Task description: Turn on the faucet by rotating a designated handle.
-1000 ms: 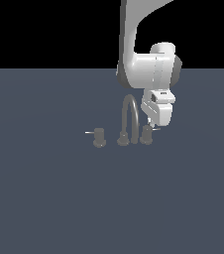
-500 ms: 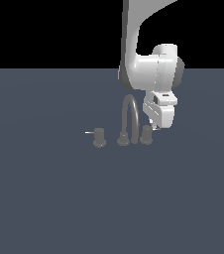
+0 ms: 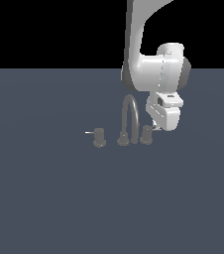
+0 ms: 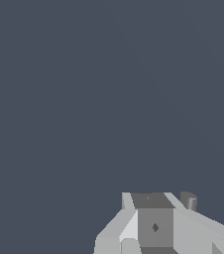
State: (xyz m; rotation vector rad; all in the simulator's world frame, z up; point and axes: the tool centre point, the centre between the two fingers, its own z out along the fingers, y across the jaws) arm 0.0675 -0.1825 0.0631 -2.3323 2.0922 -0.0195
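The dull-grey faucet (image 3: 130, 119) stands on the dark floor with its tall arched spout in the middle and a knob on each side. The handle (image 3: 146, 135) is the knob close to the spout, on the exterior view's right; its pale pin is mostly hidden behind my hand. My gripper (image 3: 155, 128) hangs right beside this knob, on its right and slightly above it. In the wrist view the fingers (image 4: 153, 201) lie together, shut and empty, with the grey knob (image 4: 189, 201) just beside their tips.
A second like knob (image 3: 99, 137) with a thin pale pin stands apart from the spout on the exterior view's left. The white arm (image 3: 153, 64) rises behind the faucet. Dark grey floor lies all around.
My hand has shifted slightly toward the exterior view's right, staying beside the knob. The faucet and both knobs look unchanged.
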